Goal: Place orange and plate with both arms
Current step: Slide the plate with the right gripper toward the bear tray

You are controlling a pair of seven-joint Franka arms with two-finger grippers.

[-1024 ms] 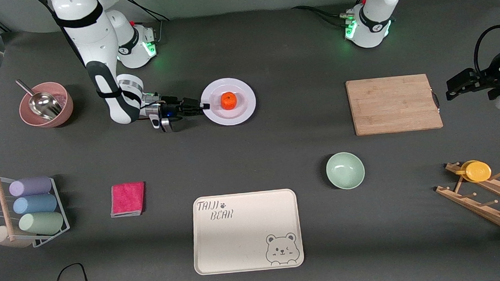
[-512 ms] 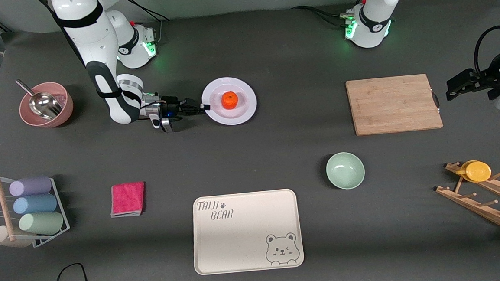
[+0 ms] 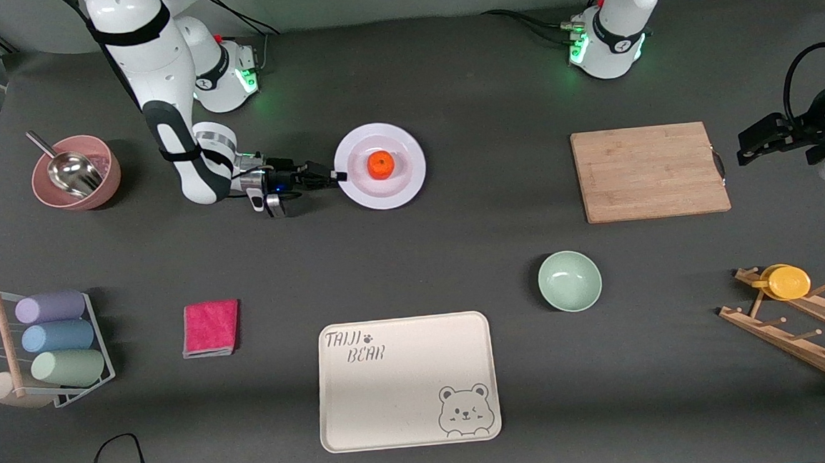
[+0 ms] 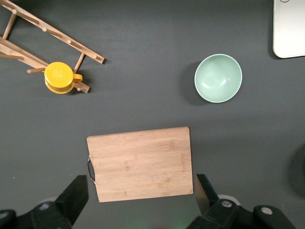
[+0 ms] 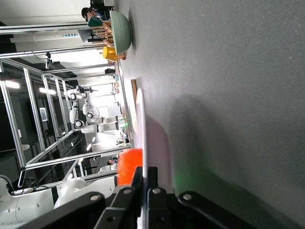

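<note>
Right gripper (image 3: 338, 176) fingers clamp the rim of the plate (image 3: 399, 189) carrying the orange (image 3: 380, 164); left gripper (image 4: 141, 196), fingers apart, waits over the cutting board (image 4: 141, 163).

— Where does the front view sit?
— High across the table (image 3: 446, 79), facing both bases.
— The wrists?
— Left looks straight down on the cutting board (image 4: 140, 163) and green bowl (image 4: 218, 78), which the front view shares; right skims low along the plate (image 5: 142, 129).
</note>
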